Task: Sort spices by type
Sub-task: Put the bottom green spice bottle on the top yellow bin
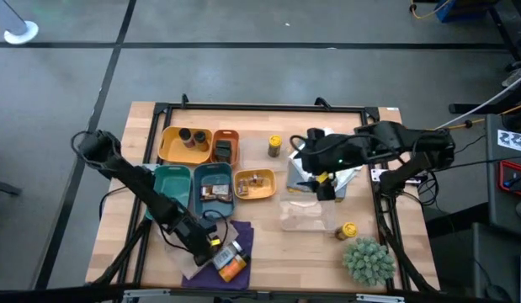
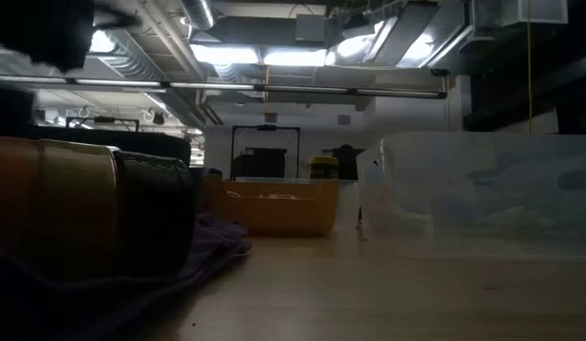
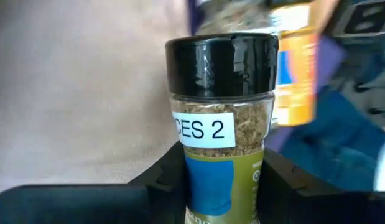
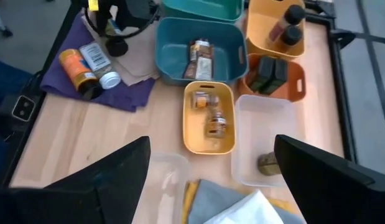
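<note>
Left wrist view: left claw (image 3: 220,180) clamps a black-capped spice jar (image 3: 221,118); right claw (image 4: 211,180) — spread wide, empty.

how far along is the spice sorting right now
Partly done. Spices already sit in the yellow tray, orange tray, blue tray and small yellow tray. In hand: the left gripper is shut on a black-capped clear jar of green-brown flakes. Left: two bottles on the purple cloth and one yellow-capped jar. The right gripper is open above the table.

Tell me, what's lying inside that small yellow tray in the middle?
Inside the small yellow tray lie a few little spice jars with brownish contents. Their labels and exact number cannot be made out.
</note>
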